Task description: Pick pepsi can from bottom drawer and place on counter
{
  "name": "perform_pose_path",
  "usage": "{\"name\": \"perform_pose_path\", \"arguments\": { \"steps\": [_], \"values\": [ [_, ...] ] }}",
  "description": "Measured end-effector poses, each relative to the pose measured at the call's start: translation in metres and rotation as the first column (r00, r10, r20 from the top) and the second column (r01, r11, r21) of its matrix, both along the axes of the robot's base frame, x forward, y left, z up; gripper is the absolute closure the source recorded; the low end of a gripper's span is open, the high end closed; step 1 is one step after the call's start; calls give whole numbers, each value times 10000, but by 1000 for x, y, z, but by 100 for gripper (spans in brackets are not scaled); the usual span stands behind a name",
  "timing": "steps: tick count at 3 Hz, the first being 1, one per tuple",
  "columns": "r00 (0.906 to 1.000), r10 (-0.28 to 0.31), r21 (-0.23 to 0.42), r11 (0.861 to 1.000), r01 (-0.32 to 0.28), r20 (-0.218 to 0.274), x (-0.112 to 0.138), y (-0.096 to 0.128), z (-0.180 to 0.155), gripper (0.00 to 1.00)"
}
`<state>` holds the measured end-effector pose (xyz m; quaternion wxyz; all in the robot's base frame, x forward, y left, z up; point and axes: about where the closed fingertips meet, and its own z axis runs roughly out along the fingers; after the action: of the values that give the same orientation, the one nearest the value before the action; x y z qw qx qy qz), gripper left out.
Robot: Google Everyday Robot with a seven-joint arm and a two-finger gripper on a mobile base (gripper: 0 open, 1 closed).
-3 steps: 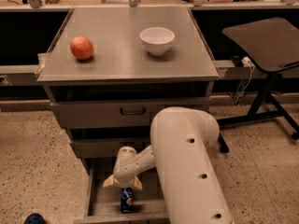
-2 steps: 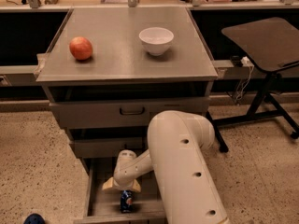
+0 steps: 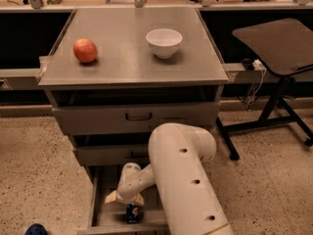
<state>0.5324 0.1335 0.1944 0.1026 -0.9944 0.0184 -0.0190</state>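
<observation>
One pepsi can [image 3: 132, 213] lies on its side in the bottom drawer [image 3: 100, 210], just under the gripper [image 3: 124, 199], which hangs spread wide and empty. If the gripper comes down off-centre, it likely strikes the can's side and rolls it. A weak pinch could drop the can on the lift to the counter [image 3: 122, 58], high above the gripper.
</observation>
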Motion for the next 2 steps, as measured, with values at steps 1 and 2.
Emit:
{"name": "perform_pose_path", "arguments": {
  "steps": [1, 2],
  "values": [
    [9998, 186, -184, 9997, -187, -51, -2, 13, -18, 0],
    [9999, 69, -639, 9979, -79, -156, -3, 16, -41, 0]
  ]
}}
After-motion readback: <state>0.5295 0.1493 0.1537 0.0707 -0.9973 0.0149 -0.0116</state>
